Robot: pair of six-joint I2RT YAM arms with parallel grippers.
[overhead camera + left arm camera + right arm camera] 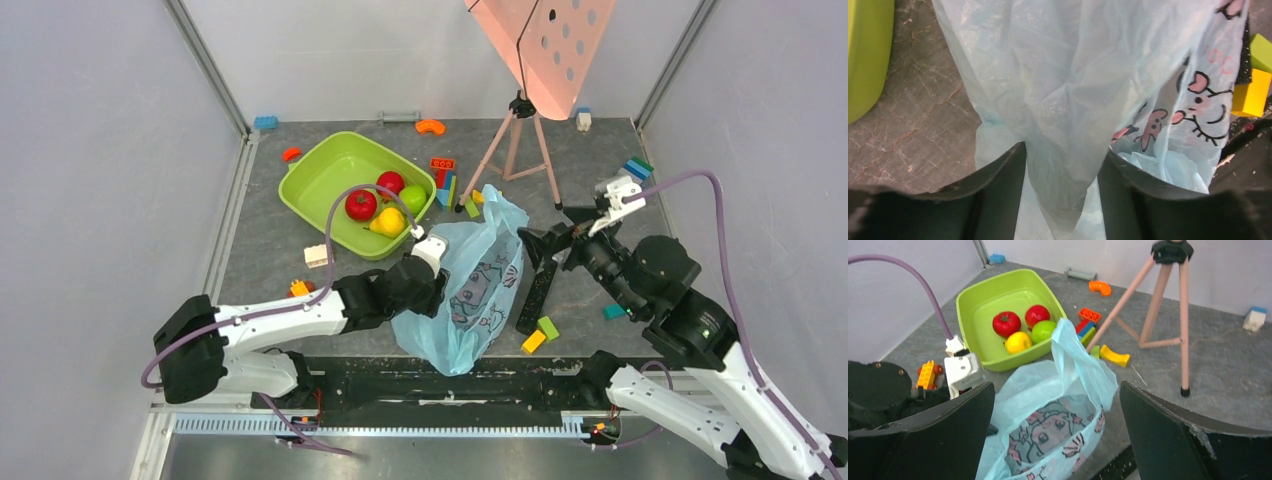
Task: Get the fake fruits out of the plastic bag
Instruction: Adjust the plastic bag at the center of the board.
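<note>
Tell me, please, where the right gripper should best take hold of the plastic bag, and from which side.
Probably the raised tie handle at the far end of the plastic bag: it stands up as a thin free fold, clear of the left gripper closing on the film. The open right gripper could come from above, jaws astride it.
</note>
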